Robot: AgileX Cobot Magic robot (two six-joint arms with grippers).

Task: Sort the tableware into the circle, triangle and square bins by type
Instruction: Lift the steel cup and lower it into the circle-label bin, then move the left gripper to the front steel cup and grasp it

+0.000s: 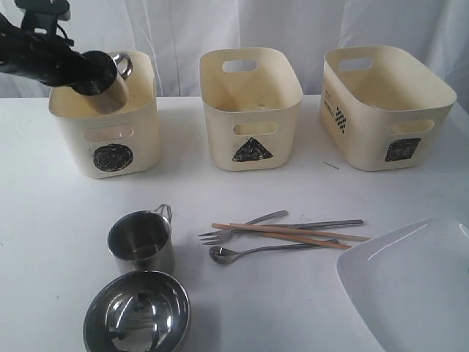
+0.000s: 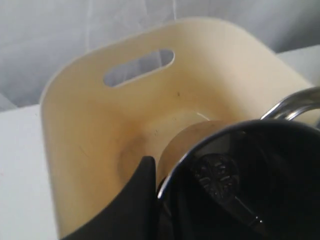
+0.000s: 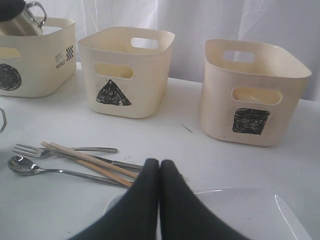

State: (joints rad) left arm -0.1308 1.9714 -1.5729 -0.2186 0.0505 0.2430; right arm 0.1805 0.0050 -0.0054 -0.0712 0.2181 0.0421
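The mug sits tilted in the mouth of the circle bin: its base is below the rim and its handle is above it, and it does not rest on the bottom. The left gripper is clenched on the mug's rim. In the left wrist view one black finger lies along the outside of the steel wall, with the bin's cream inside behind it.

The circle bin is at the left end of a row along the far side of the table. The triangle bin is in the middle and the square bin is on the right, all three set apart.

Nearer the camera a second mug stands upright, and the bowl is just in front of it — very close, perhaps touching. To their right the cutlery lies in a loose bunch: fork, spoon and knife, with the chopsticks laid across them.

The plate fills the near right corner and is cut off by the frame edge. The right gripper hangs over the plate's rim — fingers pressed together, holding nothing.
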